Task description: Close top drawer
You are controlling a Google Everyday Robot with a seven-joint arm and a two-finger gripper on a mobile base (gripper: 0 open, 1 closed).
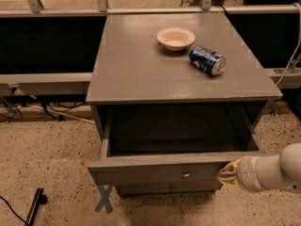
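The top drawer [155, 169] of the grey cabinet stands pulled out, its inside dark and empty. Its long front panel carries a small metal knob [186, 175] at the centre. My gripper [227, 174] comes in from the lower right on a white arm and sits against the right end of the drawer's front panel. A lower drawer front [169, 188] with its own small knob shows just beneath.
On the cabinet top [136, 65] stand a cream bowl [175, 37] and a blue can [207, 59] lying on its side. A grey X is taped on the speckled floor [104, 198]. A black object [34, 206] and cables lie at the lower left. Dark shelving runs behind.
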